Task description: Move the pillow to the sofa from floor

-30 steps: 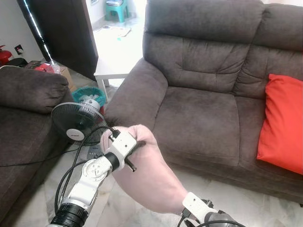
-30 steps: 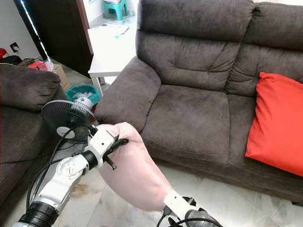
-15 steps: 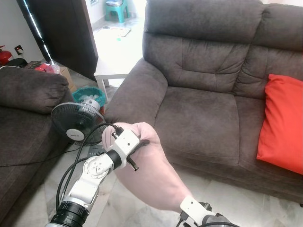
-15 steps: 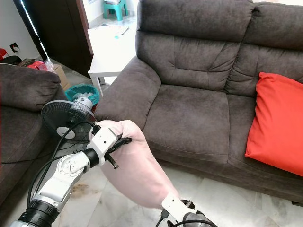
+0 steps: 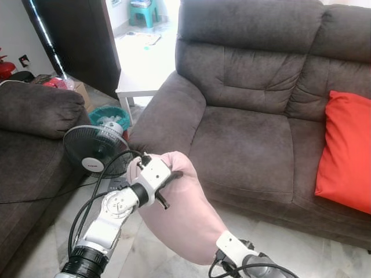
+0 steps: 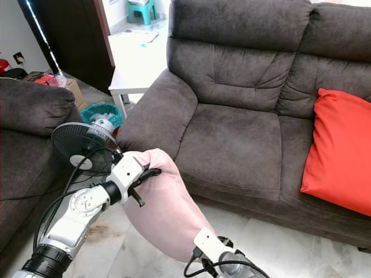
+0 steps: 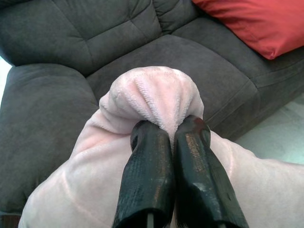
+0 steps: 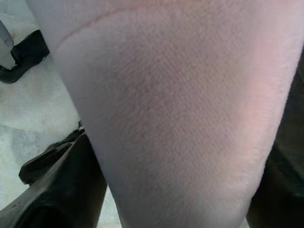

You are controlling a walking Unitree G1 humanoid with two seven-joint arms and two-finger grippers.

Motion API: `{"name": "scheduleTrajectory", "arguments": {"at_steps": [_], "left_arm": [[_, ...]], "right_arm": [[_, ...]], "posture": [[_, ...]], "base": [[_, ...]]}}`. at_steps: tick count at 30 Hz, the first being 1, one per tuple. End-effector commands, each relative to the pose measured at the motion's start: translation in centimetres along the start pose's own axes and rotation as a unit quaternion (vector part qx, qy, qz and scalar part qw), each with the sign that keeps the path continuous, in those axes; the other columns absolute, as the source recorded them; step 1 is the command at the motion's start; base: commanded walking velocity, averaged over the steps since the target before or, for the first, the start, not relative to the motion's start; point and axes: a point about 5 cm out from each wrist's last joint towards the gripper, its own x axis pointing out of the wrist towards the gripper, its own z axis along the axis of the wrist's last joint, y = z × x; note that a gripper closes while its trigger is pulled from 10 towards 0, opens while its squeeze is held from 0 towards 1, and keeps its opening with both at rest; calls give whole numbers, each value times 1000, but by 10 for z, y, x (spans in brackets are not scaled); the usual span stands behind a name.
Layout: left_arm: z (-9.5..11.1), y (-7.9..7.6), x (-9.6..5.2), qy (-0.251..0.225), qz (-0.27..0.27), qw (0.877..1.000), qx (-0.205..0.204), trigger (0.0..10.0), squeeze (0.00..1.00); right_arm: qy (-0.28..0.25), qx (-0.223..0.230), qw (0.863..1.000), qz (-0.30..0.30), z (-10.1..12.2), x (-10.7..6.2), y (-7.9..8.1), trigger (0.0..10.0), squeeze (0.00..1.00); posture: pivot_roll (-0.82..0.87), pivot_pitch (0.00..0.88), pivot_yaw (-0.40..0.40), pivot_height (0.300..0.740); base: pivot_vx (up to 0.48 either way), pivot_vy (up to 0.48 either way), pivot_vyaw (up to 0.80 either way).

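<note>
Pale pink plush — the pillow (image 5: 184,217) — hangs above the floor (image 5: 148,255) in front of the sofa (image 5: 249,133), held between both arms. Left eye view: the left gripper (image 5: 168,176) pinches the pillow's upper end just before the sofa's near armrest; the right gripper (image 5: 215,248) holds its lower end, closer to the robot. A red cushion (image 5: 345,150) leans on the sofa's far seat; a fan (image 5: 95,150) stands beside the armrest. Right eye view: the same arrangement, pillow clear of the seat. Left wrist view: the two black fingers (image 7: 147,183) are pressed together, clamped on a bunched fold of pillow, sofa behind. Right wrist view: the fingers (image 8: 61,187) stand apart — one on each side of the pillow, gripping it.
</note>
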Motion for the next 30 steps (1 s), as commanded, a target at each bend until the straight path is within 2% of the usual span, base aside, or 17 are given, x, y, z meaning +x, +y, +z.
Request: {"name": "scheduleTrajectory", "arguments": {"at_steps": [1, 8, 15, 20, 24, 30], "left_arm": [[29, 10, 5, -52, 8, 998, 35, 10000, 0], [29, 11, 6, -52, 10, 998, 37, 10000, 0], [24, 10, 4, -39, 6, 998, 47, 10000, 0], [20, 9, 3, -33, 6, 998, 48, 10000, 0], [13, 6, 3, -16, -1, 998, 54, 10000, 0], [-6, -1, 0, 17, 0, 999, 48, 10000, 0]], "right_arm": [[1, -1, 1000, 5, 0, 0, 3, 0, 0], [-3, 3, 1000, 7, 4, 1, 2, 0, 0], [-12, 3, 1000, 4, 22, 3, 1, 0, 0], [-18, 10, 1000, 3, 19, 3, 1, 0, 0], [-21, 11, 1000, 2, 21, 2, -2, 0, 0], [-50, 46, 998, -10, 19, 0, -11, 0, 0]], "posture": [[119, 36, -7, 740], [123, 32, -7, 740], [120, 31, -6, 740], [119, 33, -5, 740], [112, 38, -6, 740], [109, 41, -13, 740]], "base": [[0, 0, 0], [0, 0, 0], [0, 0, 0], [0, 0, 0], [0, 0, 0], [0, 0, 0]]}}
